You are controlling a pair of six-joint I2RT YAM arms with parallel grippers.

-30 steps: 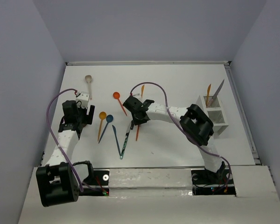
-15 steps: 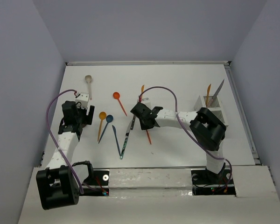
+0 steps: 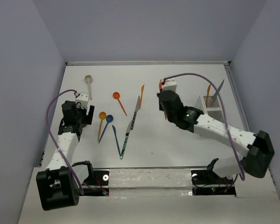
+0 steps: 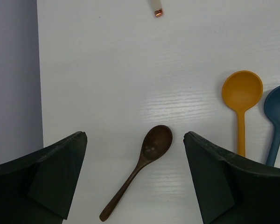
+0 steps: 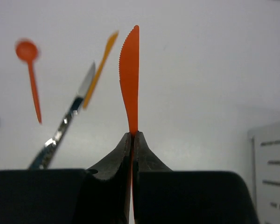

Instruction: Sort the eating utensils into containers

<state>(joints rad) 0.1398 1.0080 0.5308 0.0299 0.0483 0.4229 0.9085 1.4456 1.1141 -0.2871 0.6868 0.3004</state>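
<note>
Right wrist: right claw (image 5: 131, 135) pinches orange knife (image 5: 129, 79); left wrist: left claw (image 4: 133, 137) gapes above brown spoon (image 4: 151, 147).

No text, label, brand, number or sign can be read in any view. The white caddy (image 3: 218, 115) at the right of the overhead view shows only slots, and any marking on it is too small to make out. The orange knife (image 5: 129, 79) in the middle of the right wrist view has a plain blade with no lettering.
</note>
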